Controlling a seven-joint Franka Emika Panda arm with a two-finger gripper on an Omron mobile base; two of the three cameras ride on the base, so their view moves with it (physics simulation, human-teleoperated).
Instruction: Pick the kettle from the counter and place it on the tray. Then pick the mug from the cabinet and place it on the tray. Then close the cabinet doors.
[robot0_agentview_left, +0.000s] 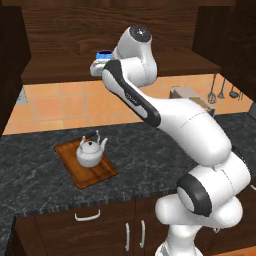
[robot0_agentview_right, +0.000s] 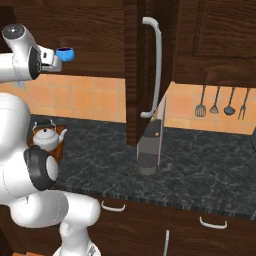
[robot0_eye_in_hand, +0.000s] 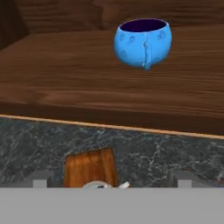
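Your gripper (robot0_eye_in_hand: 112, 181) spread wide, empty, fingertips (robot0_eye_in_hand: 40, 179) apart at cabinet shelf (robot0_eye_in_hand: 65, 74) height, short of mug (robot0_eye_in_hand: 143, 42). Mug: bright blue, round, dimpled glaze, dark inside, small handle facing you; upright on wood-grain shelf, untouched. Below on dark speckled veined counter (robot0_agentview_left: 165, 155): reddish-brown rimmed tray (robot0_agentview_left: 95, 176) with silvery-white squat kettle (robot0_agentview_left: 90, 151) on it, curved spout, dark arched handle. Cabinet door (robot0_agentview_right: 145, 65) open, long silver bar handle (robot0_agentview_right: 156, 70).

Open shelf (robot0_eye_in_hand: 65, 70) space is seen around the mug (robot0_eye_in_hand: 143, 42); nothing is interposed before the gripper (robot0_eye_in_hand: 112, 180).
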